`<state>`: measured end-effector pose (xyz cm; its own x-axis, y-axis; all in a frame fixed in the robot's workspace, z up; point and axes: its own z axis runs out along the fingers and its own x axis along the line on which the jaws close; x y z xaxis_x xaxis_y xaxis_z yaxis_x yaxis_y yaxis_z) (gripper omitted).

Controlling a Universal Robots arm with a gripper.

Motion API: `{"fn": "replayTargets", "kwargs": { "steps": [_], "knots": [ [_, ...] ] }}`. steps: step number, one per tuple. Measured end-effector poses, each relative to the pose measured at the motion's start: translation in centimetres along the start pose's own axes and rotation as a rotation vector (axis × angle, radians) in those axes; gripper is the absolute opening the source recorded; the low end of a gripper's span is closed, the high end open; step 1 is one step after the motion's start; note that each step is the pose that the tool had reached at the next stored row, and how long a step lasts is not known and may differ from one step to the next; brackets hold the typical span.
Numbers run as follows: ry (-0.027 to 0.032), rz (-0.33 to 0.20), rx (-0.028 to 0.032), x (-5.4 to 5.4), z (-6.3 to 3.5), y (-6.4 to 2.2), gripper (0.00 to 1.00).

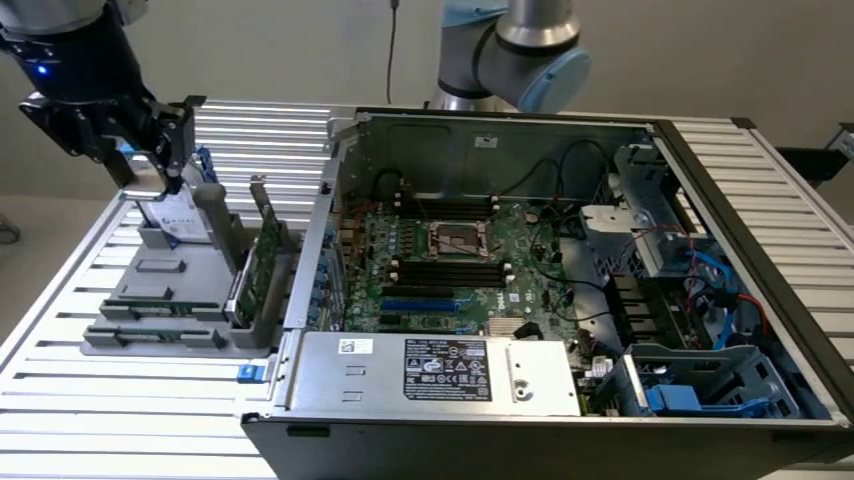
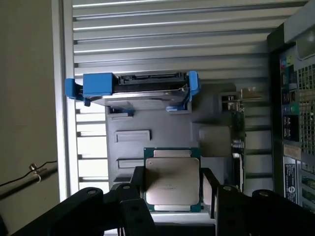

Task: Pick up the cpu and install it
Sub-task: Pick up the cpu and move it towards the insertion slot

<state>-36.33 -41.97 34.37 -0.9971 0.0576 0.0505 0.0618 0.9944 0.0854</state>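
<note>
The cpu (image 2: 172,180), a small flat square chip with a pale silver top and a thin green-tan rim, sits between the two black fingers (image 2: 138,183) of my gripper (image 2: 173,189), which press on its opposite edges. It hangs above the grey parts holder (image 2: 162,129). In the exterior view my gripper (image 1: 171,186) hovers over the far end of that holder (image 1: 160,300), at the exterior view's left, outside the computer case. The empty processor socket (image 1: 461,240) lies in the middle of the motherboard inside the open case.
A silver hard drive in a blue bracket (image 2: 135,91) stands at the holder's far end. Green circuit cards (image 1: 267,255) stand upright in the holder beside the case wall (image 1: 324,215). The power supply (image 1: 441,372) and cables (image 1: 707,280) crowd the case's near and right sides.
</note>
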Motion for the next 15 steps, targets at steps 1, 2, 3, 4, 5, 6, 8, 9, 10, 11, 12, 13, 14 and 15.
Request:
{"fn": "replayTargets", "kwargs": {
  "steps": [1,2,3,4,5,6,8,9,10,11,12,13,14,15],
  "knots": [
    [0.0010,0.000,0.0002,-0.4,-0.48,0.06,0.55],
    [0.0018,0.000,0.0001,-0.8,-0.95,0.13,0.55],
    [0.0023,0.000,-0.0003,-1.3,-1.41,0.20,0.55],
    [0.0030,0.000,-0.0005,-1.7,-1.87,0.27,0.55],
    [0.0037,0.000,-0.0008,-2.1,-2.34,0.33,0.55],
    [0.0043,0.000,-0.0014,-2.6,-2.79,0.40,0.55],
    [0.0058,0.000,-0.0021,-3.4,-3.62,0.52,0.55],
    [0.0068,0.000,-0.0025,-3.9,-4.05,0.59,0.55],
    [0.0079,0.001,-0.0027,-4.3,-4.46,0.65,0.55],
    [0.0088,0.001,-0.0032,-4.7,-4.86,0.71,0.55],
    [0.0097,0.001,-0.0037,-5.2,-5.25,0.76,0.55],
    [0.0108,0.001,-0.0040,-5.6,-5.62,0.82,0.55],
    [0.0122,0.001,-0.0044,-6.1,-5.99,0.88,0.55],
    [0.0138,0.001,-0.0047,-6.5,-6.34,0.94,0.55]
  ]
}}
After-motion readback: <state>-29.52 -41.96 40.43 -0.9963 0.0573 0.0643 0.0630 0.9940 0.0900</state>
